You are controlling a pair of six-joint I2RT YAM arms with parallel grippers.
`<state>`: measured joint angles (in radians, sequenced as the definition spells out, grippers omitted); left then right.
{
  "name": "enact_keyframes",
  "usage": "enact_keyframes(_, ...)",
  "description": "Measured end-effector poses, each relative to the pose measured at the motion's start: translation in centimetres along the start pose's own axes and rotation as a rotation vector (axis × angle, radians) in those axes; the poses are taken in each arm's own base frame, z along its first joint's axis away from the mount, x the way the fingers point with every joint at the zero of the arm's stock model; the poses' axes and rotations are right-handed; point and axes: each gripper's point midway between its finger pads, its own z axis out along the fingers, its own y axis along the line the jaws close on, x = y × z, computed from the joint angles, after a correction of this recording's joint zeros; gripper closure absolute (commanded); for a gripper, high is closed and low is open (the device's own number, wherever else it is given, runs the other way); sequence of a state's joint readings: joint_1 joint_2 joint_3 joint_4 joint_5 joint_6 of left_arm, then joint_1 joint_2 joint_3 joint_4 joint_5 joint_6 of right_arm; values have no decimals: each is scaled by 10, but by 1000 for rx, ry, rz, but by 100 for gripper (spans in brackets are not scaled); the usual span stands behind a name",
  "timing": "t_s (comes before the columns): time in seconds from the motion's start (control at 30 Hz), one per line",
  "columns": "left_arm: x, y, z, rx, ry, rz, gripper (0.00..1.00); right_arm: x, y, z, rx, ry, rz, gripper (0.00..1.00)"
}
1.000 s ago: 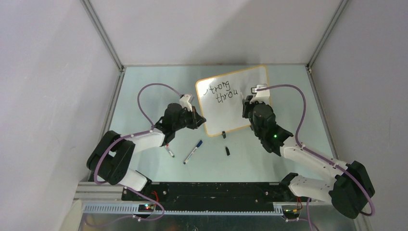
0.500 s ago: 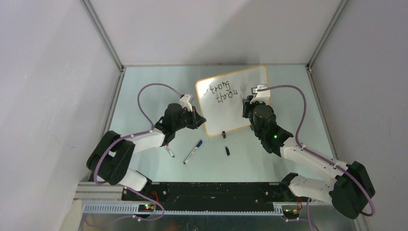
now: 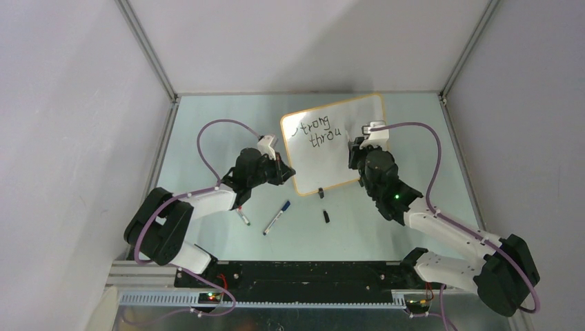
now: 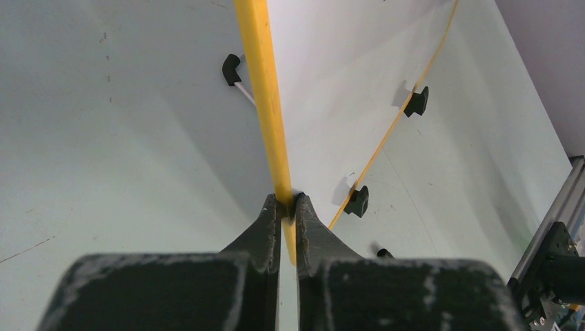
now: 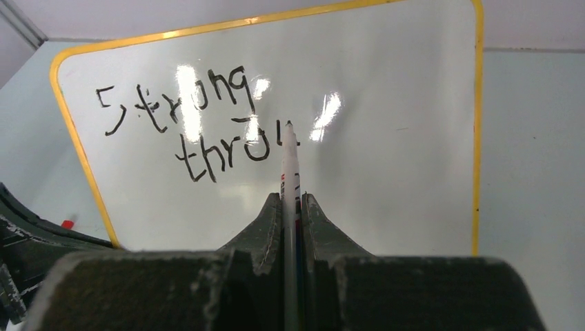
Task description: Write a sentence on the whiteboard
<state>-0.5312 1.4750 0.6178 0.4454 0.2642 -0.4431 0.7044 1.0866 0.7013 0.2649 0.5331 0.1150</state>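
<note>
Left hand point(image 4: 288, 201) tight on whiteboard point(image 4: 331, 83) rim, right hand point(image 5: 292, 198) tight around marker point(image 5: 288, 160).

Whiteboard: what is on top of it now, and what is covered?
On the whiteboard: black lettering reading "Strong" above "throu", and the marker in the right end effector, its tip past the "u". The end effector hides the board's near part in the wrist view.
</note>
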Motion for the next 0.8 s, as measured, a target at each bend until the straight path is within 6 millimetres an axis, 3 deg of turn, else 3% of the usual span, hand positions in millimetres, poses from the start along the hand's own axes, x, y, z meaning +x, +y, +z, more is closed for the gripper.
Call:
enact_keyframes(0.17, 0, 0, 0, 1, 0, 0, 100, -1, -6, 1, -23, 51, 27, 100)
enact_keyframes(0.33, 0, 0, 0, 0, 0, 0, 100, -24, -13, 6, -41, 105, 84, 100)
enact_keyframes(0.47, 0, 0, 0, 1, -1, 0, 100, -35, -2, 6, -92, 148, 109, 100)
enact_keyframes(0.8, 0, 0, 0, 1, -1, 0, 100, -4, 10, 14, -116, 358, 72, 100)
